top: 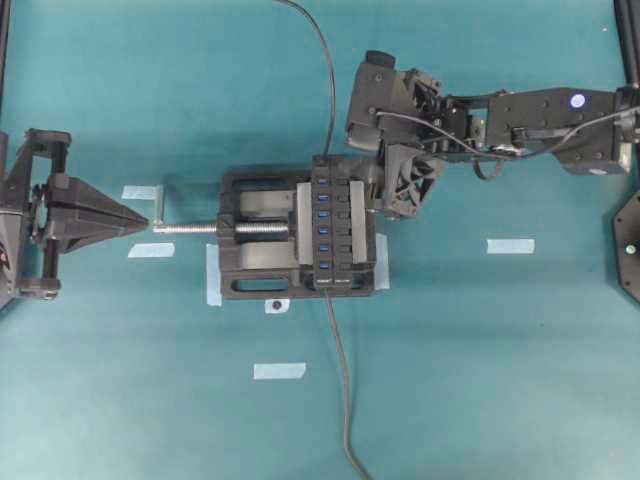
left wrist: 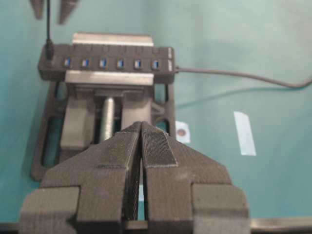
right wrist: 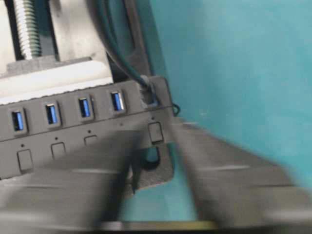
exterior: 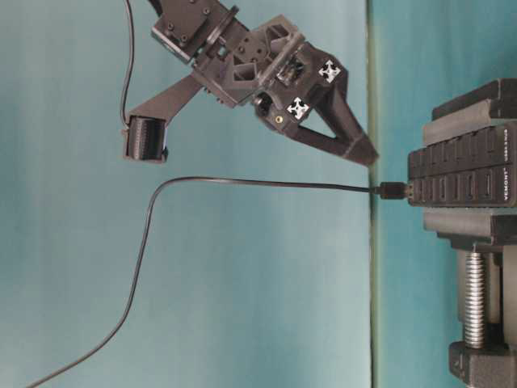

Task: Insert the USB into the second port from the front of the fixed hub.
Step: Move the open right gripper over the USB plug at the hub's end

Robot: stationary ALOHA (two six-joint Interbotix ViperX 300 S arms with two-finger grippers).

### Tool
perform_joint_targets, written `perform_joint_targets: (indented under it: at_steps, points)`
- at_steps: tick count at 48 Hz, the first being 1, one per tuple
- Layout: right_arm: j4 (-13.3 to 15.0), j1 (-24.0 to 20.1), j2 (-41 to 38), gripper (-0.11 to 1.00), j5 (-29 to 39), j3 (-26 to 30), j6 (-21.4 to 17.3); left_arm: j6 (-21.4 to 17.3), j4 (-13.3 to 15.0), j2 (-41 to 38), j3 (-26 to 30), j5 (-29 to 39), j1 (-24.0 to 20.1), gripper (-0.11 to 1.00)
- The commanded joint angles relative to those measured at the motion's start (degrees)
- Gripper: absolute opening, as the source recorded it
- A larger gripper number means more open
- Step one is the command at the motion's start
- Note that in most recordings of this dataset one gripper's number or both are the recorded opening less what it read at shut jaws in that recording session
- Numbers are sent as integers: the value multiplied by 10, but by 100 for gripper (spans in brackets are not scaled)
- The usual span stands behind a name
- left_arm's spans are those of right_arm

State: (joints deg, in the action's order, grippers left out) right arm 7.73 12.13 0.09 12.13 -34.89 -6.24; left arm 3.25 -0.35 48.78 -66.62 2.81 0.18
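The fixed hub (top: 331, 225) is a narrow black strip with a row of blue ports, clamped in a black vise (top: 255, 238). The USB (exterior: 393, 191), a small black plug on a thin dark cable (exterior: 242, 183), sits in the end port (right wrist: 146, 93) nearest my right gripper. My right gripper (right wrist: 155, 141) is open and blurred, its fingers spread apart just off that end of the hub (right wrist: 73, 126), holding nothing. The cable hangs free of it. My left gripper (left wrist: 141, 126) is shut and empty, pointing at the vise screw (top: 190, 228) from the left.
The hub's own grey cable (top: 340, 380) runs off toward the front edge. Strips of pale tape (top: 510, 245) lie on the teal table (top: 500, 380), and a small dark dot sticker (top: 274, 304) sits by the vise.
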Motion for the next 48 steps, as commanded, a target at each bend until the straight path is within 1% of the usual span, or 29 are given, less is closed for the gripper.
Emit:
perform_joint_targets:
  at_steps: [1,3,5,15,22,35,48]
  points:
    - [1,-2,7,73,-4,12,-3,1,0,-3,15,-3,0,0]
    - [1,-2,7,83,-4,13,-2,1,-1,-3,16,-3,0,0]
    - [1,-2,7,87,-4,13,-2,1,-1,-3,15,-3,0,0]
    - [1,-3,5,81,-14,14,1,1,0,-3,14,-3,0,0]
    - [1,-3,-9,81,-25,24,1,1,-1,-3,14,-3,1,0]
    - [1,-9,-40,81,-23,50,1,2,0,-2,15,-3,0,0]
    - [1,-10,-42,79,-21,52,1,2,-1,-1,13,-3,0,0]
